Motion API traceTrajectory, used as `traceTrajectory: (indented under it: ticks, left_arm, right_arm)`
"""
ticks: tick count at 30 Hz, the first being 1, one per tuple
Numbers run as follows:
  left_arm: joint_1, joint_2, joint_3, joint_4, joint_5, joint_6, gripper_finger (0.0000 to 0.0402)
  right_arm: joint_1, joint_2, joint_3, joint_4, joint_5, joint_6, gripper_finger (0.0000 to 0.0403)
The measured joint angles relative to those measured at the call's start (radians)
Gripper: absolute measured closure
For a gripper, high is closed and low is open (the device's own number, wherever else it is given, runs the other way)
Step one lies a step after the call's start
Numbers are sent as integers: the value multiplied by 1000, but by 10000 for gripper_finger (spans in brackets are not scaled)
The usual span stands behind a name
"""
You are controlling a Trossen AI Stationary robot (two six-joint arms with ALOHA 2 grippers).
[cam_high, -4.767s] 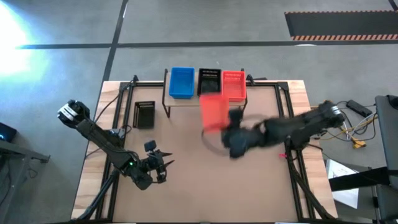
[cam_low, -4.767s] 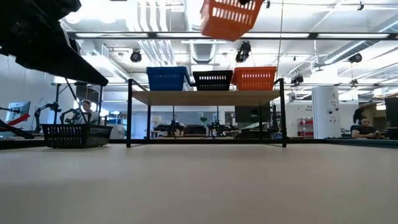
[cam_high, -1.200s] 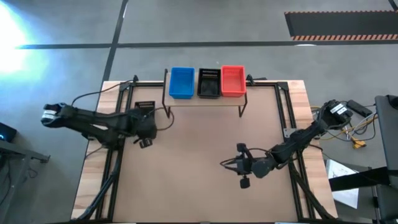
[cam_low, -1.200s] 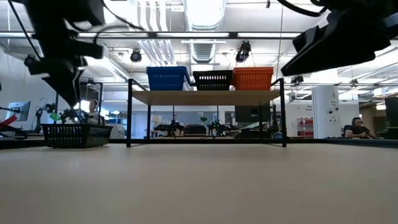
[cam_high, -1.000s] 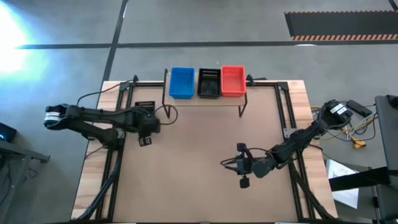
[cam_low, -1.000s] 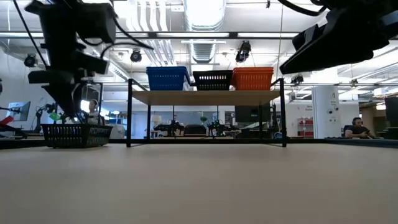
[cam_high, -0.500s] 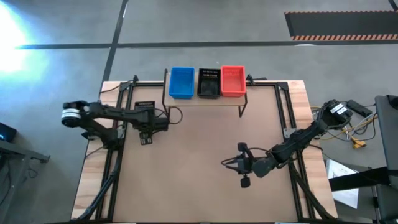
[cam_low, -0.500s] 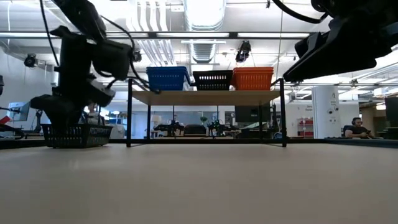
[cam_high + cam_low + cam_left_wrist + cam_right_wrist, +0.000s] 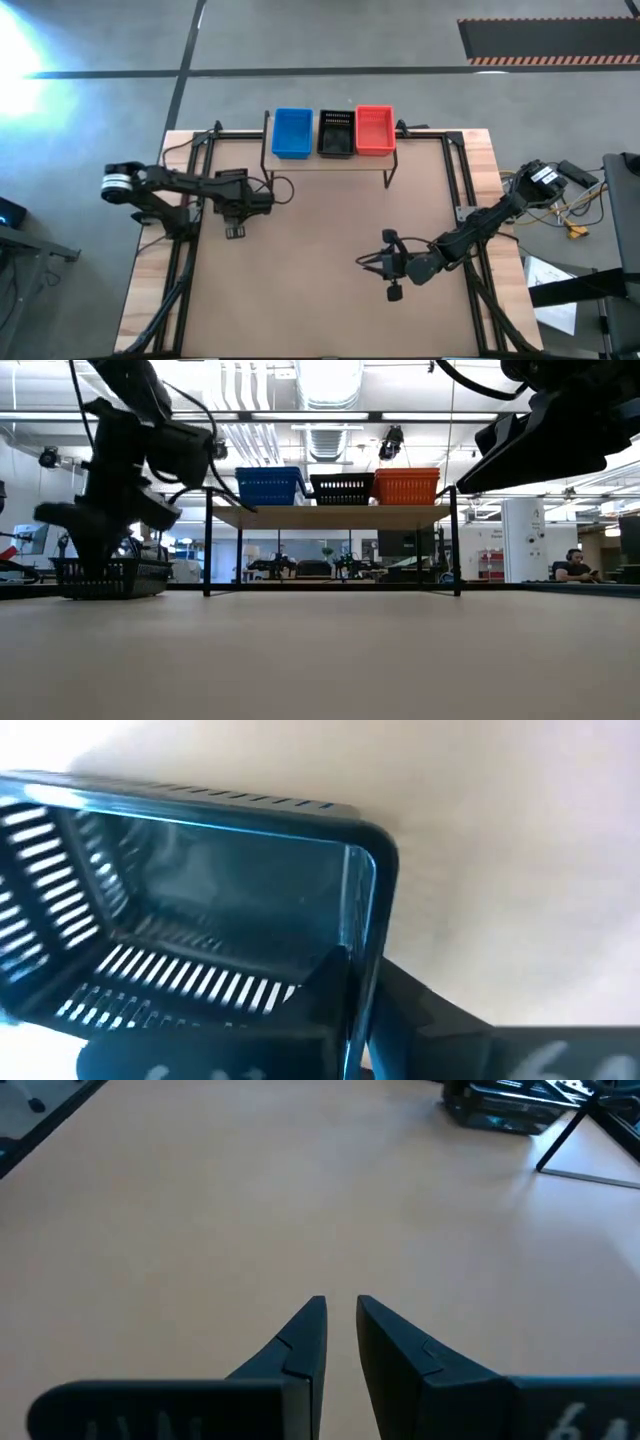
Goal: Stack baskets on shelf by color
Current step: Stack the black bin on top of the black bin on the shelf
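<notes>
With blue (image 9: 292, 133), black (image 9: 336, 133) and orange-red baskets (image 9: 375, 130) already on the shelf (image 9: 330, 160), the left claw (image 9: 236, 206) had clamped the wall of the last black basket (image 9: 97, 577) on the worktop (image 9: 320, 270), the right claw (image 9: 340, 1330) waited nearly closed, empty; no writing was legible.

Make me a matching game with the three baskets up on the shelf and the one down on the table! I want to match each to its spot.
Things:
1. blue basket
2. orange-red basket
3. black basket on the shelf
4. black basket on the table

Places:
A. middle of the shelf
B. at the left end effector, beside the shelf
C. shelf end nearer the left arm
D. shelf end nearer the right arm

Pairs: 1-C, 2-D, 3-A, 4-B
</notes>
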Motion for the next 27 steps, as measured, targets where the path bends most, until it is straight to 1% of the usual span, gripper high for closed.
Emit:
traceTrajectory:
  ticks: [4, 8, 12, 15, 19, 22, 25, 27]
  left_arm:
    - [-59, -25, 35, -34, 142, -61, 395]
    - [-163, -27, 97, -59, 264, -119, 400]
    - [-288, -25, 190, -57, 374, -178, 400]
    - [-375, -25, 280, -49, 427, -252, 400]
    - [-460, -24, 433, -54, 442, -320, 401]
    - [-485, -24, 556, -54, 436, -327, 401]
    - [-482, -23, 682, -50, 358, -308, 401]
    - [-463, -10, 771, -48, 291, -258, 401]
  right_arm:
    - [0, 0, 0, 1, 0, 0, 351]
    - [0, 0, 0, 0, 0, 1, 351]
    - [0, 0, 0, 1, 0, 1, 351]
    - [0, 0, 0, 0, 0, 1, 351]
    - [0, 0, 0, 0, 0, 0, 351]
    - [0, 0, 0, 1, 0, -1, 351]
    - [0, 0, 0, 1, 0, -3, 351]
    - [0, 0, 0, 1, 0, -3, 351]
